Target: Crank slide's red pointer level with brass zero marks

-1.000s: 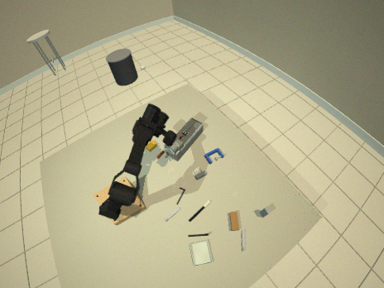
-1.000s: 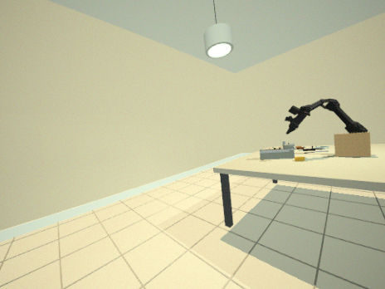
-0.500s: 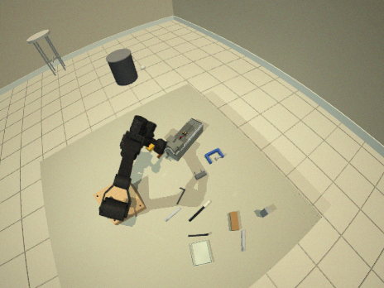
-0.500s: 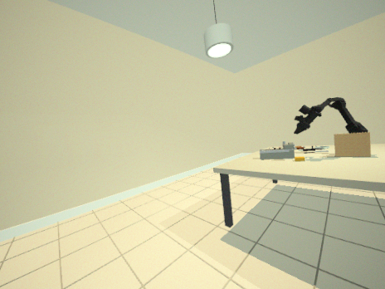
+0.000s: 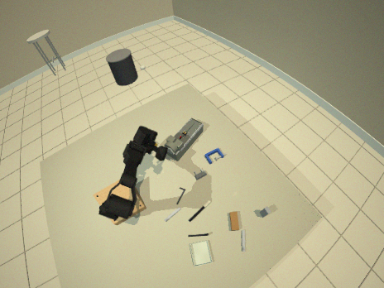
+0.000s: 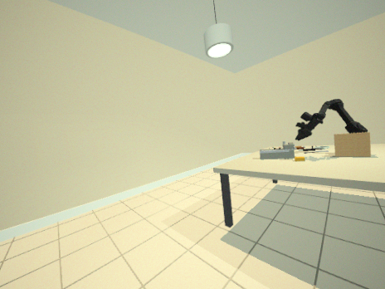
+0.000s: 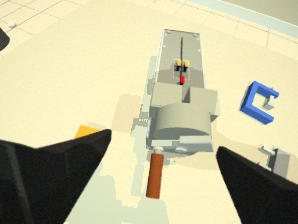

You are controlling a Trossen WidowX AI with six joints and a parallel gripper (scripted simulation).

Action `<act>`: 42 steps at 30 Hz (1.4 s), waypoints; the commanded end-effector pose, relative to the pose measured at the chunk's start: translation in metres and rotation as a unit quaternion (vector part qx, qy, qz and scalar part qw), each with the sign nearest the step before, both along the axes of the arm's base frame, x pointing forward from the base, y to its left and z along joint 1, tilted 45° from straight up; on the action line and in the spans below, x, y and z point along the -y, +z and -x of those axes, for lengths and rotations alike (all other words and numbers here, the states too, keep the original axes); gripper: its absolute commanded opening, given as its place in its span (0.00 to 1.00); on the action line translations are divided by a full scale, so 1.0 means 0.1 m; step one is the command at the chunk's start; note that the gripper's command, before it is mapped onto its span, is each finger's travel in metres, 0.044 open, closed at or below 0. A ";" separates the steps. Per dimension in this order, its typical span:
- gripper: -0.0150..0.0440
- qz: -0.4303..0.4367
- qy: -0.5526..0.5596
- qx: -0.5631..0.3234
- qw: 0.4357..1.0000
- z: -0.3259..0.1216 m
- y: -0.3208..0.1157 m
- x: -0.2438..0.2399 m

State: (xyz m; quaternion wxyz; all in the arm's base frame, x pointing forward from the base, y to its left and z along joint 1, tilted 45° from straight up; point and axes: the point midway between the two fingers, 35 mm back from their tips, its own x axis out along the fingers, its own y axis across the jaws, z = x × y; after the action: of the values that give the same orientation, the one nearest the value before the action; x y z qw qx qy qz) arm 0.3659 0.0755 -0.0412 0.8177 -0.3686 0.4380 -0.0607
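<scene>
The grey slide machine stands on the table. Its red pointer sits in the slot, nearer the crank housing than the two brass zero marks, with a small gap between. The brown crank handle sticks out from the machine's near end, towards the bottom of the wrist view; the arm hides it in the top view. My gripper is open and empty. It is above the table near the crank end, with the handle between the fingers in the wrist view but below them, not touched.
A yellow block lies beside the machine, near the left finger in the wrist view. A blue clamp and a grey bracket lie on its other side. Pens, an orange block and other small things lie farther off.
</scene>
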 end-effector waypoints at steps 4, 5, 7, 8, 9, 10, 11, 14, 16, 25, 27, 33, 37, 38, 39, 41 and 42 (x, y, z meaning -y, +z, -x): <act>1.00 0.002 0.003 -0.004 1.000 0.08 -0.22 0.23; 1.00 0.002 0.003 -0.004 1.000 0.08 -0.22 0.24; 1.00 0.002 0.003 -0.004 1.000 0.08 -0.23 0.24; 1.00 0.002 0.003 -0.004 1.000 0.08 -0.23 0.24; 1.00 0.002 0.003 -0.004 1.000 0.08 -0.24 0.25; 1.00 0.002 0.003 -0.004 1.000 0.08 -0.25 0.26; 1.00 0.002 0.003 -0.004 1.000 0.08 -0.27 0.27; 1.00 0.002 0.003 -0.004 1.000 0.08 -0.30 0.31; 1.00 0.002 0.003 -0.004 1.000 0.09 -0.33 0.33; 1.00 0.002 0.002 -0.004 1.000 0.10 -0.43 0.43; 1.00 0.002 0.002 -0.004 1.000 0.10 -0.46 0.45; 1.00 0.002 0.002 -0.004 1.000 0.11 -0.52 0.52; 1.00 0.003 0.003 -0.004 1.000 0.13 -0.57 0.57; 1.00 0.003 0.003 -0.004 1.000 0.13 -0.58 0.58; 1.00 0.003 0.003 -0.004 1.000 0.13 -0.59 0.59; 1.00 0.003 0.003 -0.004 1.000 0.14 -0.61 0.61; 1.00 0.003 0.003 -0.004 1.000 0.14 -0.62 0.62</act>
State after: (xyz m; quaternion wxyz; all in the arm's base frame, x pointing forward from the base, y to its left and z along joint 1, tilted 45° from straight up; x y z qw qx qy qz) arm 0.3548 0.0169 -0.0982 0.8172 -0.3707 0.4369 -0.0622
